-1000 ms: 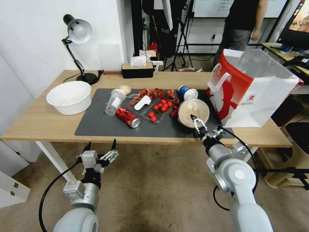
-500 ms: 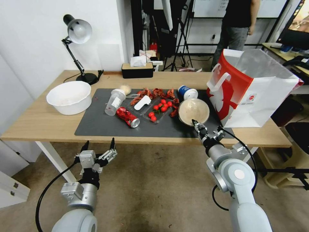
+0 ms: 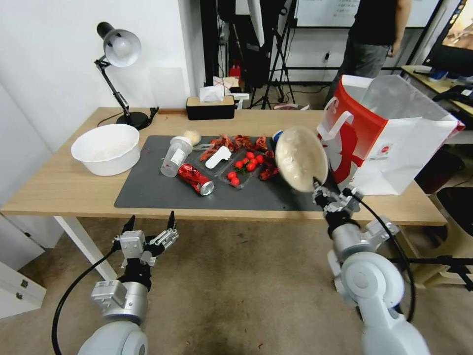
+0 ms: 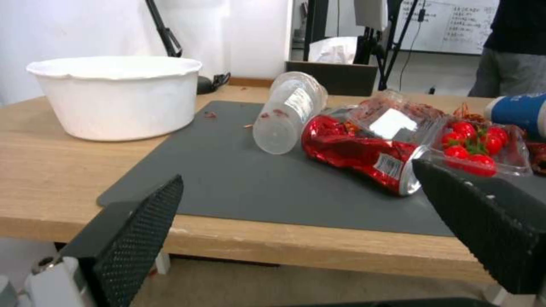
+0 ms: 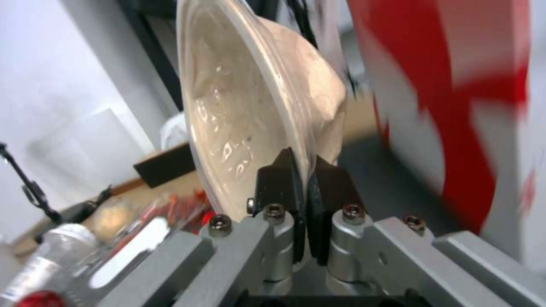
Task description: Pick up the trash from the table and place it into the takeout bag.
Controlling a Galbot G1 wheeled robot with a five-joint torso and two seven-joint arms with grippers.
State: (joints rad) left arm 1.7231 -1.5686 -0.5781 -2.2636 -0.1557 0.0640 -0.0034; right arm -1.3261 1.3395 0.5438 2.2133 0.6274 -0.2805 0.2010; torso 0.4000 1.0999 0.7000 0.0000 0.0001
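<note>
The beige bowl (image 3: pixel 301 158) hides most of the small blue-and-white cup (image 3: pixel 277 136) (just a bit of blue peeks out). In the right wrist view the takeout bag (image 5: pixel 466 98) is blurry and cut off by the edge.

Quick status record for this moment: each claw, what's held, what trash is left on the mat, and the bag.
right claw: shut on the rim of the beige bowl, bowl lifted and tilted on edge beside the takeout bag
left claw: open, below the table's near edge, holding nothing
on the mat: red can lying down, clear cup lying down, paper ball, blue-and-white cup
takeout bag: upright, mouth open, at the table's right end
white bowl: left of the mat
</note>
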